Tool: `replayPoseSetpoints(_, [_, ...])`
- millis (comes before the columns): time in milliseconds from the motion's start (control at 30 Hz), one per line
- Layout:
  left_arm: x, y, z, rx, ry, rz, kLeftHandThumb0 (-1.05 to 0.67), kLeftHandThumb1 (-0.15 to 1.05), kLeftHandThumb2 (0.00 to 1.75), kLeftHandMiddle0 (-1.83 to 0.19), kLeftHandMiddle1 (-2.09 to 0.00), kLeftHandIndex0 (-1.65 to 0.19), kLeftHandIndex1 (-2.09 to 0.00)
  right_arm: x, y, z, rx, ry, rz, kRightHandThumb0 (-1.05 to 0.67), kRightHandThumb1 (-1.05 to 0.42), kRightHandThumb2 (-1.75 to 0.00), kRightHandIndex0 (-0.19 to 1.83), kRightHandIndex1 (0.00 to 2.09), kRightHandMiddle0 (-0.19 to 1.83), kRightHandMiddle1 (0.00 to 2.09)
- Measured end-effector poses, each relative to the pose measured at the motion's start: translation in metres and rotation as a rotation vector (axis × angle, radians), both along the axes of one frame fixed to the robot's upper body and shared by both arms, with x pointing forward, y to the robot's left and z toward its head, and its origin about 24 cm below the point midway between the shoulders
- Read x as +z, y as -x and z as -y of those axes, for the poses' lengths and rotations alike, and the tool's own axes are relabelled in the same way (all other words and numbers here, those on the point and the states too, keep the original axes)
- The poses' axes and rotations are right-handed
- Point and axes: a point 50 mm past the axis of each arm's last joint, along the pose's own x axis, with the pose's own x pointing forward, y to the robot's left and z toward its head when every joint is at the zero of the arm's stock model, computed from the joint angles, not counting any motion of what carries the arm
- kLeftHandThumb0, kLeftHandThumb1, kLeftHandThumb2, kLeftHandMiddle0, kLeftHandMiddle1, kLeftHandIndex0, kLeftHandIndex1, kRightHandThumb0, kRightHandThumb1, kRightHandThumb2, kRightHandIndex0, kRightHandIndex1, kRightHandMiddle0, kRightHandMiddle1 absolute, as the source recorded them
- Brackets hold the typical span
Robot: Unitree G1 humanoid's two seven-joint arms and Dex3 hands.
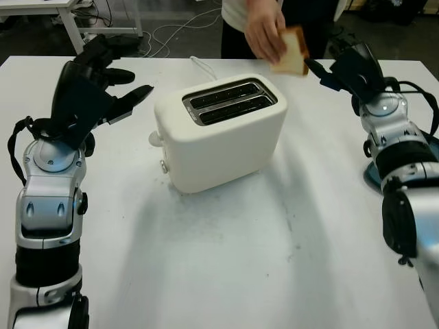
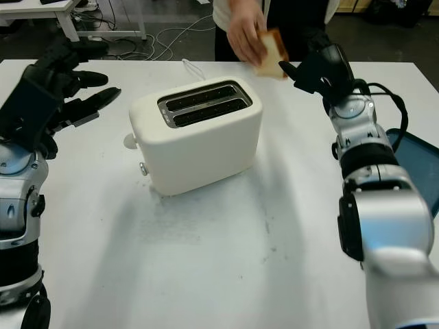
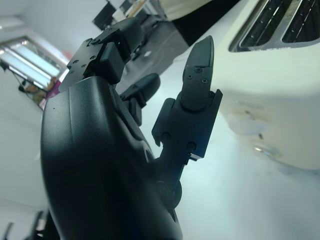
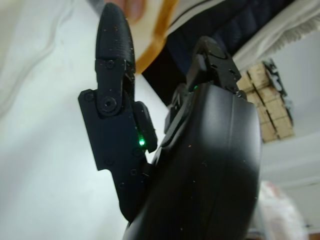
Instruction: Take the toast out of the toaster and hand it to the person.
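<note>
- We see the white worktop (image 1: 226, 260) with the cream toaster (image 1: 219, 133) at its middle; both slots look empty.
- The left robot hand (image 1: 103, 82) hangs open beside the toaster, holding nothing.
- The right robot hand (image 2: 312, 68) is at the far edge; its fingers no longer pinch the toast (image 1: 293, 51).
- The person's hand (image 1: 264, 31) grips the toast, so we judge the handover is in its last step; next, the right hand should draw back.
- We can read no brand or writing anywhere.

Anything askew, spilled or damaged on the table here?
Nothing spilled or damaged. The toaster sits skewed on the table, slots empty; the toast is in the person's hand, beside the right hand.
</note>
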Motion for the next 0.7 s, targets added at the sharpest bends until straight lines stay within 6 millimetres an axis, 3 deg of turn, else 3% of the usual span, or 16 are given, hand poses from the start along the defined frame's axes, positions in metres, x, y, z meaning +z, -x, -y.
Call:
replayPoseSetpoints(200, [-0.019, 0.017, -0.006, 0.021, 0.092, -0.027, -0.30, 0.91, 0.13, -0.15, -0.78, -0.29, -0.41, -0.043, 0.045, -0.023, 0.160, -0.211, 0.051, -0.72, -0.92, -0.81, 0.00, 0.00, 0.00, 0.00])
replayPoseSetpoints(400, [-0.036, 0.052, -0.003, 0.037, 0.184, -0.019, -0.32, 0.92, 0.17, -0.16, -0.61, -0.32, -0.24, -0.076, 0.102, -0.043, 0.226, -0.283, 0.005, -0.74, -0.92, -0.98, 0.00, 0.00, 0.00, 0.00])
replayPoseSetpoints(533, [-0.050, 0.064, 0.001, 0.047, 0.235, -0.065, -0.36, 0.92, 0.17, -0.20, -0.58, -0.35, -0.21, -0.088, 0.122, -0.056, 0.230, -0.349, -0.025, -0.70, -0.92, -1.00, 0.00, 0.00, 0.00, 0.00])
replayPoseSetpoints(700, [-0.068, 0.075, 0.006, 0.089, 0.238, -0.144, -0.39, 0.92, 0.28, -0.30, -0.37, -0.39, -0.08, -0.094, 0.141, -0.063, 0.247, -0.374, -0.067, -0.76, -0.92, -1.01, 0.00, 0.00, 0.00, 0.00])
